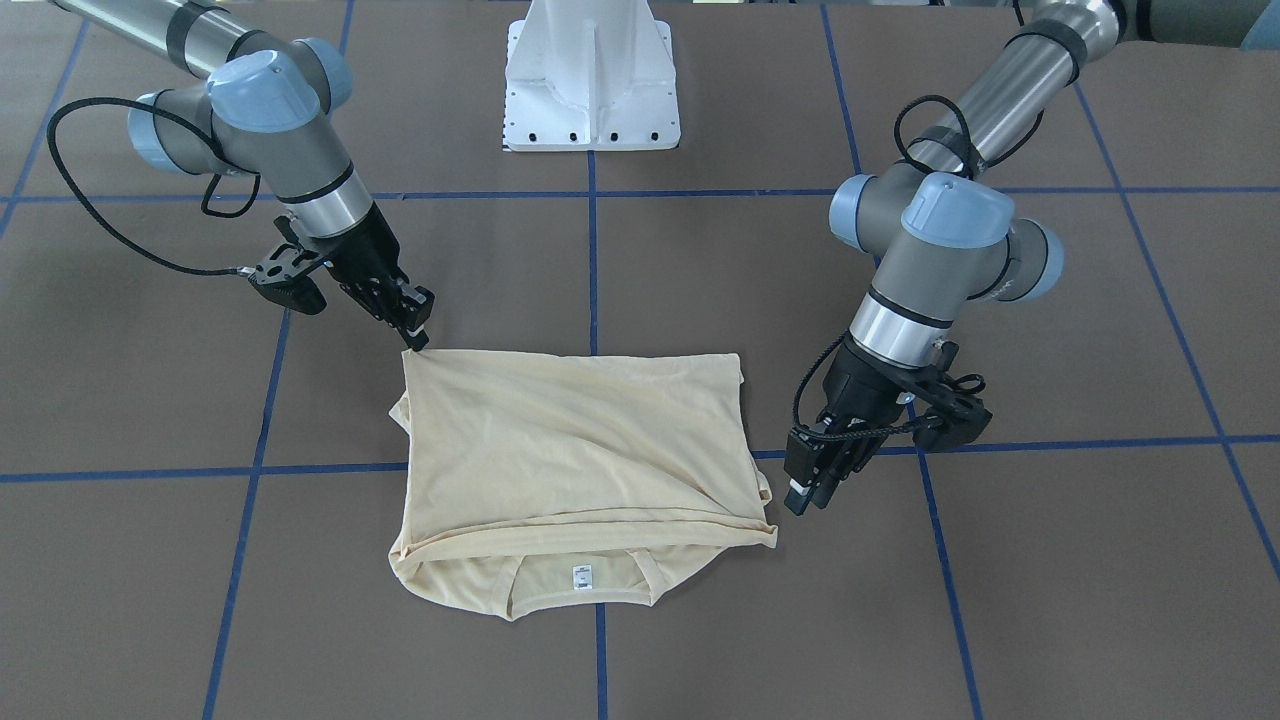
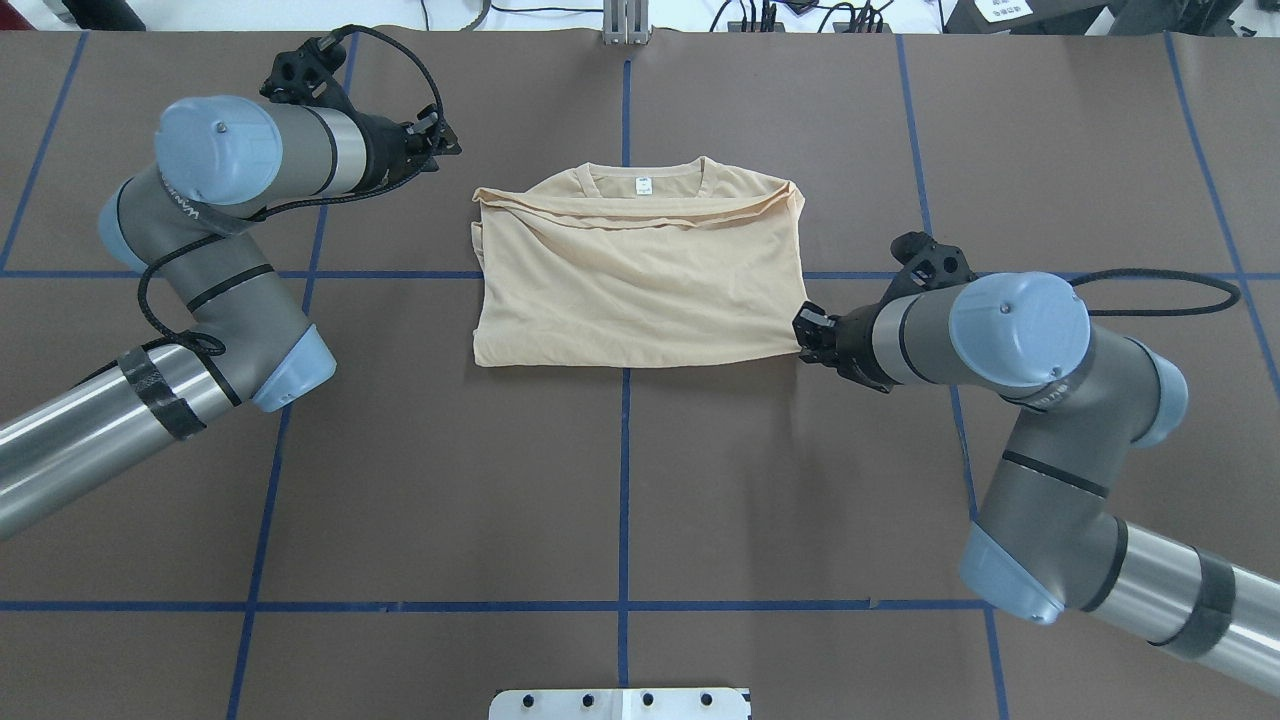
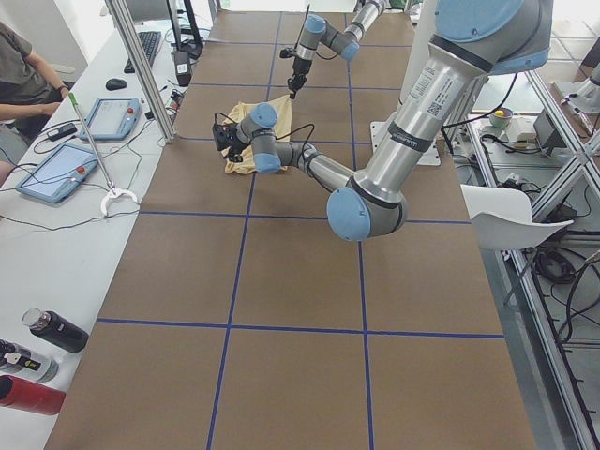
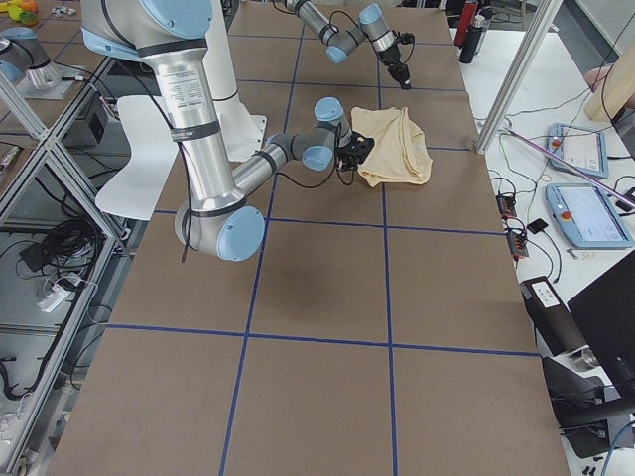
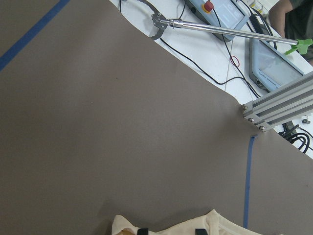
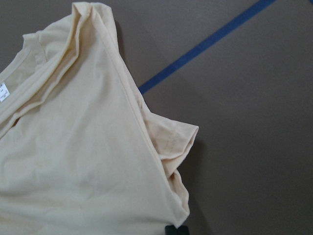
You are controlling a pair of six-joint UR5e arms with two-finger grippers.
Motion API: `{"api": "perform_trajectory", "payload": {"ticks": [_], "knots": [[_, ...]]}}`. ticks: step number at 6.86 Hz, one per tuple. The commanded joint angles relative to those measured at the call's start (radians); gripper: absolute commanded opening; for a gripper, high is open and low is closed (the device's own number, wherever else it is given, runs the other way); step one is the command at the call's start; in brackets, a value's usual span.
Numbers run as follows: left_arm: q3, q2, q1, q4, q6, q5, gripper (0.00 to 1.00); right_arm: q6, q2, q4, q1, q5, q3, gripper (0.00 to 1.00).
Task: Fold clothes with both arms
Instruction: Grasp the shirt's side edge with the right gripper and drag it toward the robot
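Shirt [image 2: 630, 290] lies folded into a rough rectangle at the centre of the table [image 2: 450, 480], plain cream surface up. In the overhead view its neckline and white label [image 2: 642, 184] are at 12 o'clock. A loose fold runs across just below the neckline.

Right gripper [image 2: 803, 335] sits at the shirt's 4 o'clock corner, fingers closed and pinching the cloth there (its wrist camera shows a black fingertip at the very edge of that corner).

Left gripper [image 2: 445, 142] stands off the 10 o'clock corner, near the fabric but not touching, and holds nothing. Its wrist view shows two fingertips [image 5: 142, 230] set apart, jaws spread.

Blue tape lines [image 2: 624, 480] cross the table and pass under the shirt.
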Motion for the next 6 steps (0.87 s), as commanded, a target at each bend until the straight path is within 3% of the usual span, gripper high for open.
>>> {"api": "perform_trajectory", "payload": {"ticks": [1,3,5,6], "knots": [[-0.01,-0.001,-0.002,0.0,0.0,-0.004,0.43,0.1,-0.137,-0.017,-0.13,-0.006,0.17,0.0],[-0.05,0.005,-0.002,0.001,-0.005,-0.045,0.43,0.248,-0.156,-0.025,-0.3,0.003,0.261,0.0],[-0.178,0.073,0.011,0.005,-0.031,-0.124,0.43,0.262,-0.155,-0.024,-0.394,0.011,0.295,0.0],[-0.216,0.095,0.037,0.006,-0.117,-0.147,0.43,0.264,-0.152,-0.024,-0.413,0.01,0.3,0.99]]}}
